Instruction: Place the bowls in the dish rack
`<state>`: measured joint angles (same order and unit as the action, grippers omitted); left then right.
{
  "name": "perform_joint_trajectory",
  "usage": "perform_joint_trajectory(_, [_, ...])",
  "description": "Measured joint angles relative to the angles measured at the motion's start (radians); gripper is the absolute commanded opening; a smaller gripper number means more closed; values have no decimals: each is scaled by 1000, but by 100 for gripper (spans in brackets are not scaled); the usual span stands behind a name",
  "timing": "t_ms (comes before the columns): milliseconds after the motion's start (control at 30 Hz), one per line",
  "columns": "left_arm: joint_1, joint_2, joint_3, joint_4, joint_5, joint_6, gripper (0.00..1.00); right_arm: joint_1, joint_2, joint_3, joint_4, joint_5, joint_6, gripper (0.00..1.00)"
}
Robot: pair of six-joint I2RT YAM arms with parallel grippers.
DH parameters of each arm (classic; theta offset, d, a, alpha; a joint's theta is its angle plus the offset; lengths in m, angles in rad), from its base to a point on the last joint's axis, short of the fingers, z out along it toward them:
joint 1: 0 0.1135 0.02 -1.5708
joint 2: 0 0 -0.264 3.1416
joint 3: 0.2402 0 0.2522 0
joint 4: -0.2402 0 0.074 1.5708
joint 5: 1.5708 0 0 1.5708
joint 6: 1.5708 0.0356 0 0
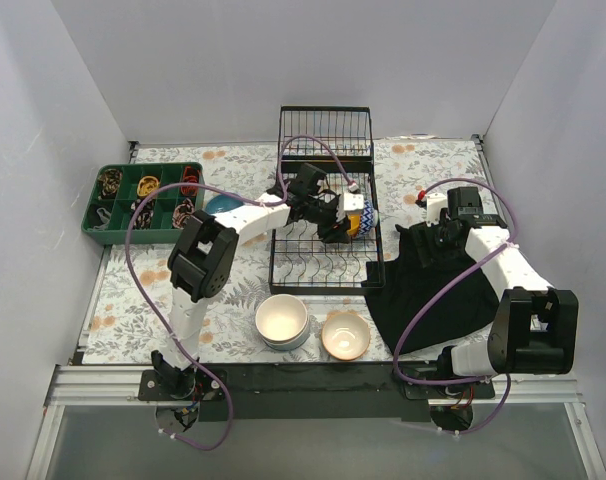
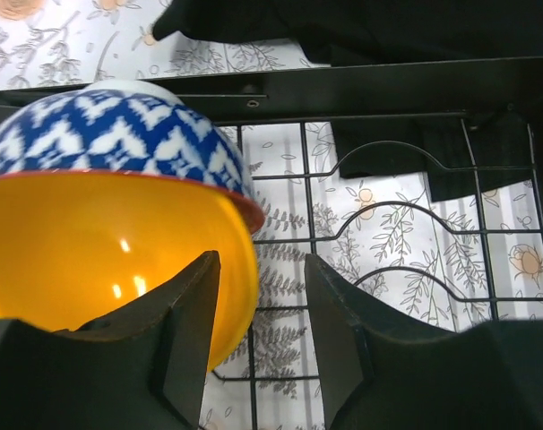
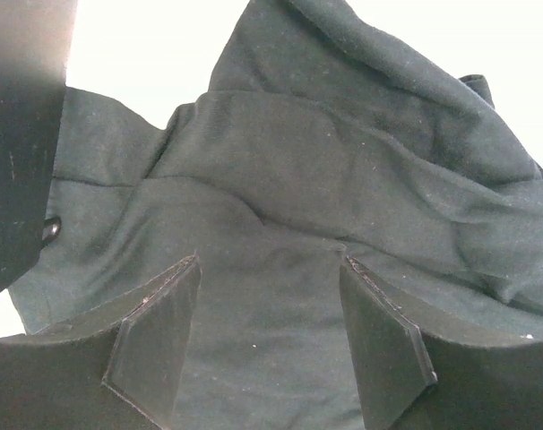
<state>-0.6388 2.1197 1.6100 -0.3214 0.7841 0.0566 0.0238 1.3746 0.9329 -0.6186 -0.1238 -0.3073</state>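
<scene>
The black wire dish rack (image 1: 323, 262) stands mid-table, its upright basket (image 1: 326, 130) at the far end. A bowl (image 1: 358, 220), orange-yellow inside and blue-and-white patterned outside, stands on edge in the rack; it fills the left of the left wrist view (image 2: 110, 224). My left gripper (image 1: 335, 215) is open beside it (image 2: 261, 264); its left finger overlaps the bowl's rim. A cream-white bowl stack (image 1: 282, 320) and a tan bowl (image 1: 345, 336) sit near the front edge. A blue bowl (image 1: 221, 205) sits left of the rack. My right gripper (image 1: 445, 235) is open and empty (image 3: 270, 262).
A black cloth (image 1: 428, 290) lies right of the rack, under my right gripper (image 3: 343, 161). A green compartment tray (image 1: 95, 212) of small items stands at the far left. White walls close in the table on three sides.
</scene>
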Motion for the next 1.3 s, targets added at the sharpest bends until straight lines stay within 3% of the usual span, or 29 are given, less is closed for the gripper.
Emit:
perform_joint_trajectory(100, [-19,26,22,-13,-20,0,36,0,0,0,0,-6,-6,72])
perform_joint_trajectory(233, [-31,45,53,-15,-42,-3,20,0,-2,-8,8,-12,-8,72])
perform_joint_trajectory(533, [-31,42,55,-30,-76,0,0,0,-18,-39,18,-18,-6,72])
perform_joint_trajectory(833, [-31,30,47,-19,-96,-81,0,0,-26,-45,18,-18,-3,72])
perform_joint_trajectory(1067, [8,-21,-72,150,-34,-353,0,0,-26,-44,15,-16,-2,72])
perform_joint_trajectory(1300, [53,-29,-188,424,99,-664,0,0,-12,-15,0,-10,3,71])
